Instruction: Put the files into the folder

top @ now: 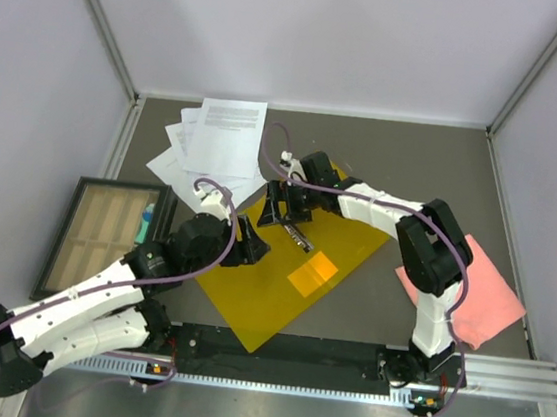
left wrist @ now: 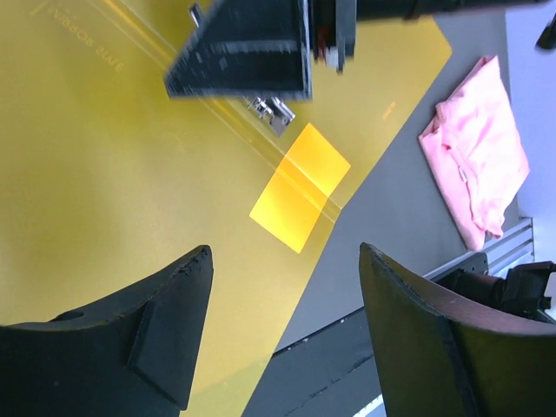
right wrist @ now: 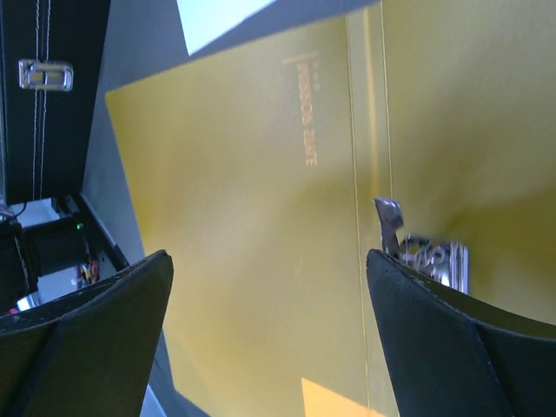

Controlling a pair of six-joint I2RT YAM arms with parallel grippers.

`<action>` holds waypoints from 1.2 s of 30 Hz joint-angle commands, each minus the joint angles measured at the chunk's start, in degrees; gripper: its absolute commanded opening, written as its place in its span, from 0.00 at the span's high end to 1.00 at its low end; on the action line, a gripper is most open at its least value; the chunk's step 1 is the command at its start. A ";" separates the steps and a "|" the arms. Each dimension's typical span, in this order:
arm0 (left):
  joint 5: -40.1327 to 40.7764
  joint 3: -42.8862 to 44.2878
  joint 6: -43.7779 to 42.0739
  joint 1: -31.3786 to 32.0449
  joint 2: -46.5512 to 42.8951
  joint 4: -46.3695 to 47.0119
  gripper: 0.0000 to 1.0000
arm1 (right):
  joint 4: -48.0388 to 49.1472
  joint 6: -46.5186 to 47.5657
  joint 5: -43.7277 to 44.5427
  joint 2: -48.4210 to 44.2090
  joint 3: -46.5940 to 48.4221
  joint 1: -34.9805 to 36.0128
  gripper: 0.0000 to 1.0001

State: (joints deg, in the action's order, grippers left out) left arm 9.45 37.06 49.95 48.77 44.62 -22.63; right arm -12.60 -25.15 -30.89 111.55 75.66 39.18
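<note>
From above, the folder (top: 258, 302) lies opened flat in the middle of the tabletop, one corner reaching the near edge. The files (top: 221, 142) sit fanned in a loose pile toward the far-left corner, apart from the folder's far corner, with nothing on them. My left gripper (top: 253, 241) hangs over the folder's left edge, and my right gripper (top: 286, 214) hangs over the fold, near the metal clip (top: 300, 239). I judge both are there to deal with the clip before any sheet goes in. The pink cloth (top: 485, 293) lies by the right edge and a slatted tray (top: 105, 229) by the left edge, both out of the way.

Through my left wrist, my left gripper (left wrist: 285, 256) is spread wide and holds nothing, with bare yellow folder (left wrist: 113, 174) beneath. Ahead I see the clip (left wrist: 269, 111), an orange patch (left wrist: 300, 187) on the fold, and the right gripper (left wrist: 252, 52) just above the clip.

Through my right wrist, my right gripper (right wrist: 267, 261) is also spread wide and empty above the folder (right wrist: 252, 191). The clip (right wrist: 426, 256) stands beside one finger, not between the two. A white paper corner (right wrist: 217, 13) shows beyond the folder's edge.
</note>
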 commanded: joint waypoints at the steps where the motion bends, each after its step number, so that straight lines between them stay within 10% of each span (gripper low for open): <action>1: -2.07 -1.38 0.93 -0.17 0.90 3.21 0.27 | -0.14 2.12 -1.53 3.32 6.68 -0.42 0.08; 36: -6.72 -3.75 -1.70 -0.17 3.96 4.70 0.14 | -5.85 3.61 1.08 15.55 26.74 -0.94 0.03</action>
State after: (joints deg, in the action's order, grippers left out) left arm 3.84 33.01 50.59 48.77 45.65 -20.60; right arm -15.75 -24.38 -34.61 130.15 99.53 38.94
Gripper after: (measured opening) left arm 0.844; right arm 0.963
